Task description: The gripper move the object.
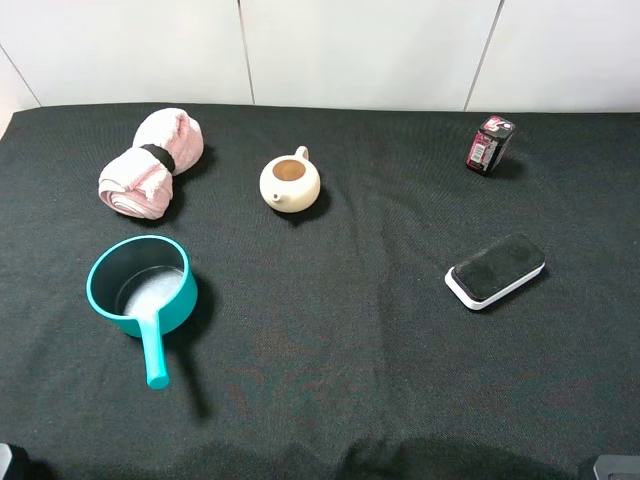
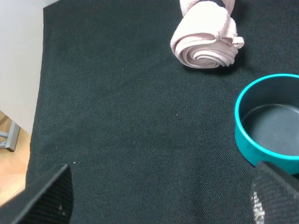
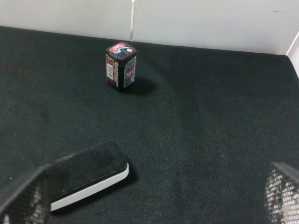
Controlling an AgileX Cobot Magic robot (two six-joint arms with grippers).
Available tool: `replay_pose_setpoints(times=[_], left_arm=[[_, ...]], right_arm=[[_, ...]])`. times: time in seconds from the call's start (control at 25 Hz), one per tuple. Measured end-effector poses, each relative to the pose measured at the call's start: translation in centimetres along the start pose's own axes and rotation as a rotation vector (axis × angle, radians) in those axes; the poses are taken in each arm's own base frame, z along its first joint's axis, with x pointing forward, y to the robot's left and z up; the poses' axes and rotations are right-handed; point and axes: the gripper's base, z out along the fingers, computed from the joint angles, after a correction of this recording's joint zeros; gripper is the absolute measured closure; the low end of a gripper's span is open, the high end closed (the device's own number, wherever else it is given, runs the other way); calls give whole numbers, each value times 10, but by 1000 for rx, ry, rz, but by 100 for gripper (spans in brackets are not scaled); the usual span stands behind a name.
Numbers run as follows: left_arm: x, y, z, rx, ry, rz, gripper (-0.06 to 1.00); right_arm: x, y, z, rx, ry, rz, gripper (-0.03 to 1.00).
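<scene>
The object [image 1: 495, 271] is a flat rounded block with a black felt top and a white base, lying on the black cloth at the right. In the right wrist view the object [image 3: 86, 175] lies just ahead of one dark finger [image 3: 23, 198]. My right gripper [image 3: 154, 200] is open with nothing between its fingers and hangs short of the block. My left gripper [image 2: 161, 200] is also open and empty above bare cloth, near the teal pot [image 2: 271, 121].
A small red-black packet [image 1: 490, 145] stands at the back right. A cream teapot [image 1: 290, 183] sits mid-back and a rolled pink towel [image 1: 150, 163] back left. The teal saucepan [image 1: 142, 290] has its handle pointing to the front. White wall behind the table.
</scene>
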Motion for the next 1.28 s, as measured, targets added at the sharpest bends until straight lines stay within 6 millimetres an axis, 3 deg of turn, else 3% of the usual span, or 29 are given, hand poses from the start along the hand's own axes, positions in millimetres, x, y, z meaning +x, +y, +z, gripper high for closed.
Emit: replay_pose_setpoints(times=[0.64, 0.96, 1.28], left_arm=[[0, 0, 0, 0, 0, 0, 12], [0, 0, 0, 0, 0, 0, 12], [0, 0, 0, 0, 0, 0, 12]], right_arm=[[-6, 1, -3, -14, -20, 13, 27], [-67, -5, 4, -15, 109, -97, 27], [-126, -8, 33, -71, 293, -176, 27]])
